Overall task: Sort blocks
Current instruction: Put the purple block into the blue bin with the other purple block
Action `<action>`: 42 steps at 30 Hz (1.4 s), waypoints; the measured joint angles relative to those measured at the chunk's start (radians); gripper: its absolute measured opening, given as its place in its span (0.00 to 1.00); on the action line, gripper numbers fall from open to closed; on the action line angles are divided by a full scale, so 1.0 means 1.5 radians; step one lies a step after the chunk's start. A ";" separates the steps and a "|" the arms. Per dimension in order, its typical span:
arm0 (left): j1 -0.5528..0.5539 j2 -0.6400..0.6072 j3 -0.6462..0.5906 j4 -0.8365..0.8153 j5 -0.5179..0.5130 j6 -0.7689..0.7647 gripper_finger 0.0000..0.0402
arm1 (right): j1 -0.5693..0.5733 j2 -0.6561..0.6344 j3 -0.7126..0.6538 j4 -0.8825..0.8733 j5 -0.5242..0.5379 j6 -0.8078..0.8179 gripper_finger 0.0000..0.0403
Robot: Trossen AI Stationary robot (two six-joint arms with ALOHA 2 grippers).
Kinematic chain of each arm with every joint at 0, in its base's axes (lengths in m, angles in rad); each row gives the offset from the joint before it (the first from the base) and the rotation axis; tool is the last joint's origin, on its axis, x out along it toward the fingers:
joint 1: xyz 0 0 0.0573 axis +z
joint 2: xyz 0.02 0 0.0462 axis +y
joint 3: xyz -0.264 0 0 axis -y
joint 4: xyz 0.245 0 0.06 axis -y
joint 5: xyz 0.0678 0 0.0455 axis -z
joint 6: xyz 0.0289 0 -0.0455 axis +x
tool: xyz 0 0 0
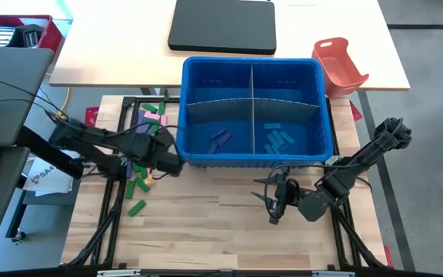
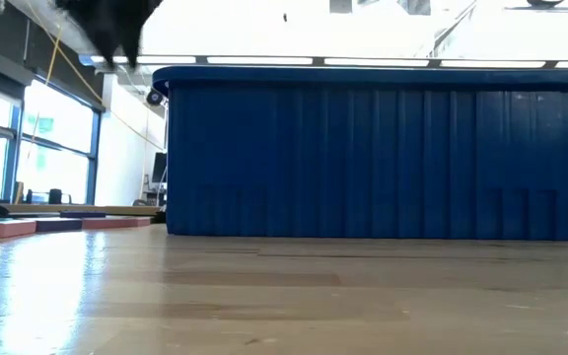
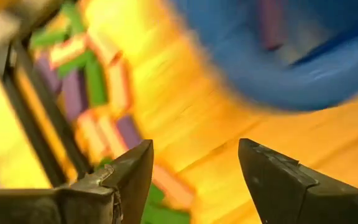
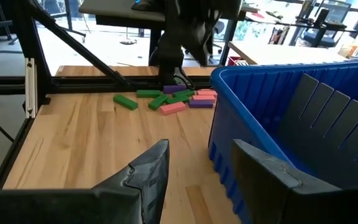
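We see a blue ribbed plastic bin with grey slotted dividers; teal and purple blocks lie in its near compartments. Loose flat blocks in green, pink and purple lie beside and under the left tool, its fingers apart, empty. The right tool hovers over bare wooden worktop, fingers apart.

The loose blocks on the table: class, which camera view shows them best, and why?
The right wrist view: the loose blocks lie sharp and unobstructed beside the blue bin. The high view shows them small, partly under the left gripper. The left wrist view blurs them. The low view shows a few edge-on.
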 joint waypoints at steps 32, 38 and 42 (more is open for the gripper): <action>0.313 -0.162 -0.591 0.517 0.153 0.067 0.55 | -0.005 0.001 0.000 0.013 0.035 -0.001 0.42; 0.291 -0.162 -0.591 0.519 0.198 0.062 0.55 | -0.005 0.001 0.000 0.013 0.032 -0.001 0.42; 0.240 -0.162 -0.584 0.524 0.263 0.048 0.55 | -0.005 0.001 0.000 0.013 0.032 -0.001 0.42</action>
